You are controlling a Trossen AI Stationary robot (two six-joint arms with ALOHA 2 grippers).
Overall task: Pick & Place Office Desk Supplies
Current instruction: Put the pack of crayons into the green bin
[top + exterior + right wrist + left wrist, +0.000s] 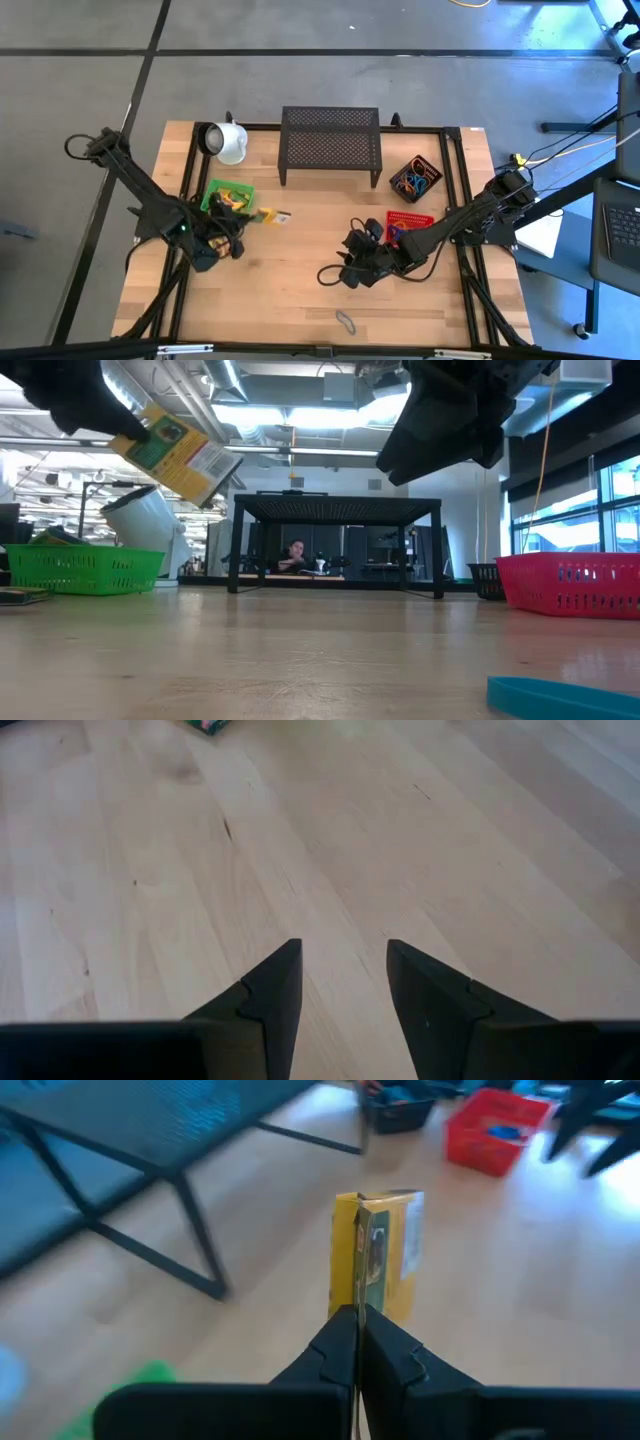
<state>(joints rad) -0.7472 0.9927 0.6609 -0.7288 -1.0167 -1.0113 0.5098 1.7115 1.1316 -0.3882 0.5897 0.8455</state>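
Between shut left jaws, yellow-and-green crayon box point(378, 1255), tilted, aloft; right jaws parted, empty.

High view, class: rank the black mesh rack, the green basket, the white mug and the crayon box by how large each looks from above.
1. Black mesh rack
2. Green basket
3. White mug, nearly the basket's size, so this pair is unsure
4. Crayon box, smallest
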